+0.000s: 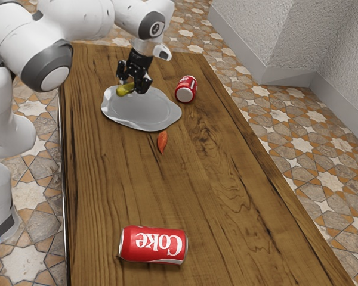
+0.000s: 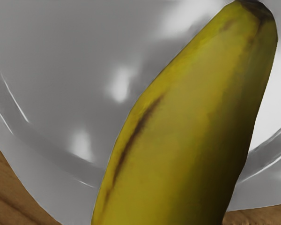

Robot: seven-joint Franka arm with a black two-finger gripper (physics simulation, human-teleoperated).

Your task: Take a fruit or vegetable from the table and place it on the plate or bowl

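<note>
The tool (image 1: pixel 133 83) is clenched on the yellow banana (image 1: pixel 125 90), holding it over the grey plate (image 1: pixel 146 113) near its far rim, on the wooden worktop (image 1: pixel 227 190), with a small red can (image 1: pixel 186 89) lying nearby.

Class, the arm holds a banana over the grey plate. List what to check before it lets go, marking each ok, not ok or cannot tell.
1. Gripper shut on banana: ok.
2. Plate beneath banana, not bare table: ok.
3. Banana touching plate: cannot tell.
4. Banana wholly inside plate's rim: cannot tell.
5. Red can beside plate apart from gripper: ok.
</note>
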